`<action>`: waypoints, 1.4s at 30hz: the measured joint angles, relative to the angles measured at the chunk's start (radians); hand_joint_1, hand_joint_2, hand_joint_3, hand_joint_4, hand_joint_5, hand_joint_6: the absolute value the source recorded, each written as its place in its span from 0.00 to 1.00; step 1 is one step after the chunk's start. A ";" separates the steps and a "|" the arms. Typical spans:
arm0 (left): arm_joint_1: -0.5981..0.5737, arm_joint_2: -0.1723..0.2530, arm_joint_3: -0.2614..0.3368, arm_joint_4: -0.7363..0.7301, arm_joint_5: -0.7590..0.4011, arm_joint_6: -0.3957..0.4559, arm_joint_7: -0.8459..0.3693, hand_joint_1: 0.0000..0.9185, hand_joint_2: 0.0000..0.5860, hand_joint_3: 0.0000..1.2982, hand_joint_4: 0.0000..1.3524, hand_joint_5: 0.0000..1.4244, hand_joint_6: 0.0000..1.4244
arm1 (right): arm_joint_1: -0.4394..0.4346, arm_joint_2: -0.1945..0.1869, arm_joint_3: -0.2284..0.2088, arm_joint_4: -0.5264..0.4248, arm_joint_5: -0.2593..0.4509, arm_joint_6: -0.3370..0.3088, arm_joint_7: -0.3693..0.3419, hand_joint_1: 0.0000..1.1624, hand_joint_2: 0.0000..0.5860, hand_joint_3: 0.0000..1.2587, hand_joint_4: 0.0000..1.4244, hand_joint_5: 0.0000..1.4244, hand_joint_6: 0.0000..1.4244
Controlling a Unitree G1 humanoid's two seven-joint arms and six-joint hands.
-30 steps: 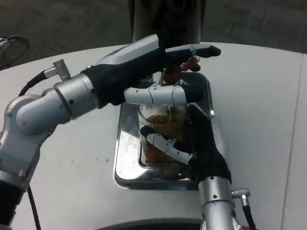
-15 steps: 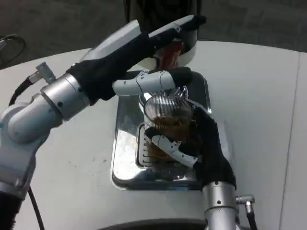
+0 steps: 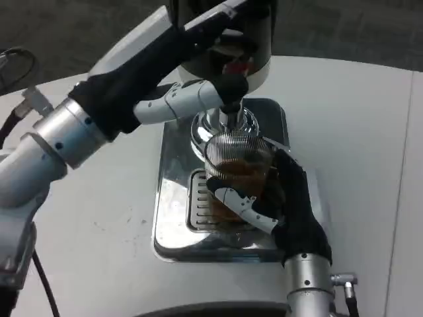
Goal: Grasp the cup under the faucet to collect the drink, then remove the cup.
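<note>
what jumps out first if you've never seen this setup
The clear ribbed cup of brown drink at centre, gripped by the right robot hand over the shiny metal drip tray. Above it, the left robot hand reaches across to the dispenser.

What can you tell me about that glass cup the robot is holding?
The cup is clear, ribbed glass, upright and partly filled with a brown drink. It is held above the slotted grate of the shiny metal drip tray, directly below the dispenser's faucet. The right hand wraps around it from the near side, fingers on its wall.
</note>
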 measured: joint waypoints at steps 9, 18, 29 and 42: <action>0.166 0.006 0.073 -0.118 -0.052 0.081 0.002 0.00 0.19 0.08 0.09 0.18 0.15 | 0.029 -0.011 -0.003 -0.039 -0.004 0.008 0.011 0.70 0.43 0.41 0.43 0.46 0.26; 0.284 0.004 0.135 -0.240 -0.086 0.135 0.049 0.00 0.20 0.10 0.10 0.19 0.17 | 0.073 -0.025 -0.001 -0.093 -0.006 0.011 0.020 0.71 0.42 0.42 0.45 0.47 0.28; 0.430 0.003 0.208 -0.312 -0.110 0.174 0.091 0.00 0.21 0.11 0.12 0.20 0.17 | 0.185 -0.048 0.017 -0.248 -0.018 0.037 0.049 0.71 0.41 0.46 0.49 0.50 0.29; 0.555 0.003 0.249 -0.335 -0.108 0.180 0.128 0.00 0.22 0.12 0.12 0.21 0.18 | 0.356 -0.052 0.044 -0.464 -0.025 0.077 0.078 0.72 0.40 0.49 0.53 0.55 0.31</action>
